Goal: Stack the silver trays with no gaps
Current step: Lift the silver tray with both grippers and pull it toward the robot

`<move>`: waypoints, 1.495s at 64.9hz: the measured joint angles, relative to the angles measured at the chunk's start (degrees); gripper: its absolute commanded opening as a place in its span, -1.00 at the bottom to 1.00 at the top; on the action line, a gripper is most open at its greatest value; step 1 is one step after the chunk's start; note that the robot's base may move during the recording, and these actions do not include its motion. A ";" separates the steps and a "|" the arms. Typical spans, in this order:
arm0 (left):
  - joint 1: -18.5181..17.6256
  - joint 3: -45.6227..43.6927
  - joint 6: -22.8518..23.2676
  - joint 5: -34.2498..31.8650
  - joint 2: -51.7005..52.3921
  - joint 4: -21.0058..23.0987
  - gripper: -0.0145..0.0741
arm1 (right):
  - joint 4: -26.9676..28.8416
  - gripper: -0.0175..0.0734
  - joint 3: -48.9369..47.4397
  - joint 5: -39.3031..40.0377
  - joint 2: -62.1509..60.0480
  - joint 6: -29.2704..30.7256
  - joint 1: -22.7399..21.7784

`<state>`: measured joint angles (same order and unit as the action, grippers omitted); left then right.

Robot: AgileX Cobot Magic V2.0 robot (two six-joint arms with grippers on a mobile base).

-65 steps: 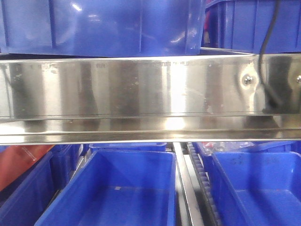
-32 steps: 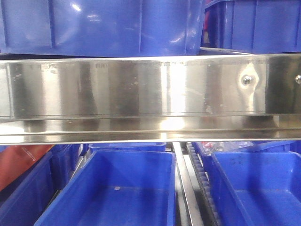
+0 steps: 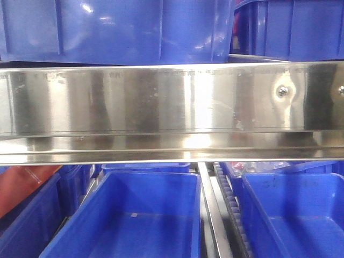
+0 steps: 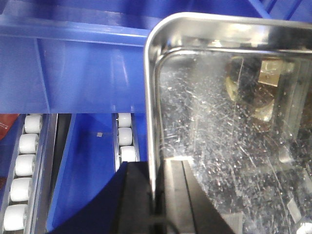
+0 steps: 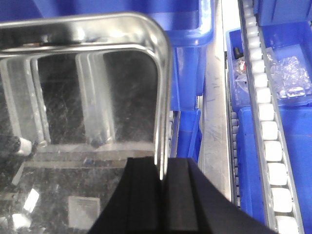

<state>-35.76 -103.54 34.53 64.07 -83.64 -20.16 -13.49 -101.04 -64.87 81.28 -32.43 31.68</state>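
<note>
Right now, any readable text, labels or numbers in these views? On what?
None readable.
Rail: faint marks along its top edge, too blurred to read.
Right bin: dark smudges on the rim, illegible.
Tray: no print seen.

Silver tray (image 4: 234, 122) was shiny polished steel, floor finely scratched and speckled; shelf rail (image 3: 161, 102) was glossy brushed steel, streaky; blue bins (image 3: 145, 196) were smooth glossy plastic; rollers (image 5: 268, 126) were smooth white plastic; left hand (image 4: 156, 168) and right hand (image 5: 163, 165) were matt black, material unclear.
</note>
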 measured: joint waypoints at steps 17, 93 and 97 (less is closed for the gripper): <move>0.00 0.00 0.00 0.25 0.13 -0.36 -0.70 | -0.26 -0.78 -0.13 0.12 1.37 0.00 0.00; 0.00 0.00 0.00 -0.64 0.13 -1.71 -0.70 | -0.57 -0.78 -0.13 1.77 1.58 -0.08 0.03; 0.00 0.00 0.00 -0.64 0.13 -1.71 -0.70 | -0.57 -0.78 -0.13 1.77 1.58 -0.08 0.03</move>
<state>-35.76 -103.54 34.53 63.43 -83.51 -21.88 -14.06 -101.16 -63.10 82.86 -32.51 31.71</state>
